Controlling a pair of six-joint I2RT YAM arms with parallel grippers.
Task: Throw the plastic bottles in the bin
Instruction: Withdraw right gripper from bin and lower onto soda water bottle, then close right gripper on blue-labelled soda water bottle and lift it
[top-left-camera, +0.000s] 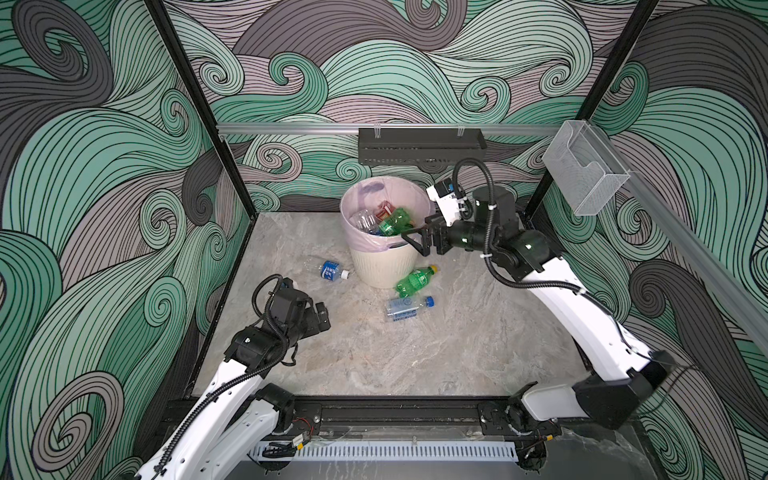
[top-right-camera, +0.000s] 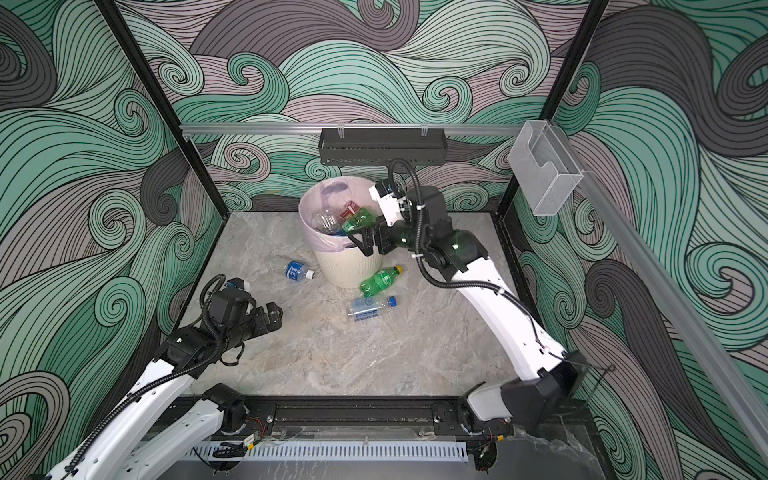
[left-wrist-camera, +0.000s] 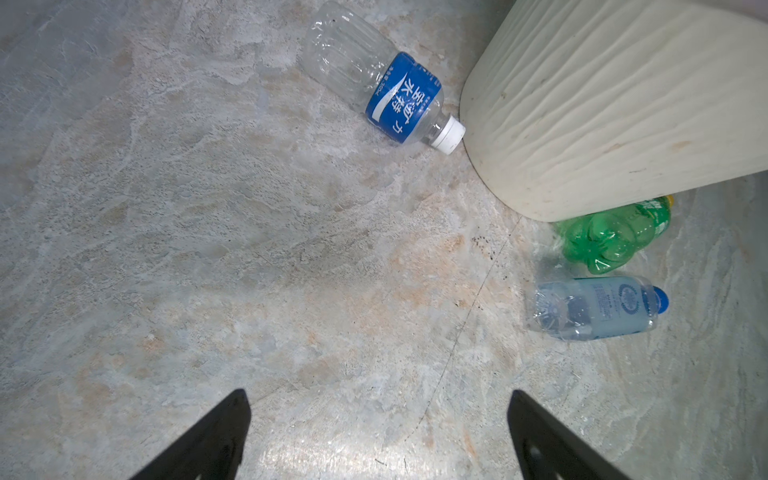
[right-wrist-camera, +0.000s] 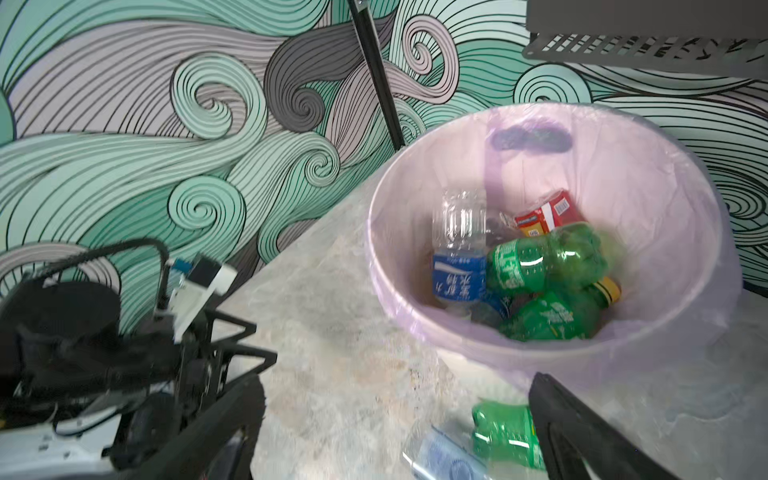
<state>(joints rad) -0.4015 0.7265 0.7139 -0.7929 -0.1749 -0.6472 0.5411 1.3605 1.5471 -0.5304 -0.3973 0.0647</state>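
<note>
The cream ribbed bin (top-left-camera: 384, 268) with a pink liner (right-wrist-camera: 623, 166) stands at the back of the floor. It holds several plastic bottles, a blurred green one (right-wrist-camera: 544, 259) on top. My right gripper (top-left-camera: 413, 244) (right-wrist-camera: 397, 380) hangs open and empty at the bin's right rim. On the floor lie a clear blue-labelled bottle (top-left-camera: 330, 271) (left-wrist-camera: 386, 83) left of the bin, a green yellow-capped one (top-left-camera: 415, 280) (left-wrist-camera: 611, 237) against its front, and a clear blue-capped one (top-left-camera: 407, 308) (left-wrist-camera: 598, 309) nearer. My left gripper (top-left-camera: 322, 318) (left-wrist-camera: 377, 399) is open and empty over bare floor at the left.
A black perforated tray (top-left-camera: 419, 145) hangs on the back rail above the bin. A silver wire-mesh basket (top-left-camera: 582, 170) is fixed to the right rail. Black frame posts stand at the back corners, and a black rail (top-left-camera: 395, 415) runs along the front edge.
</note>
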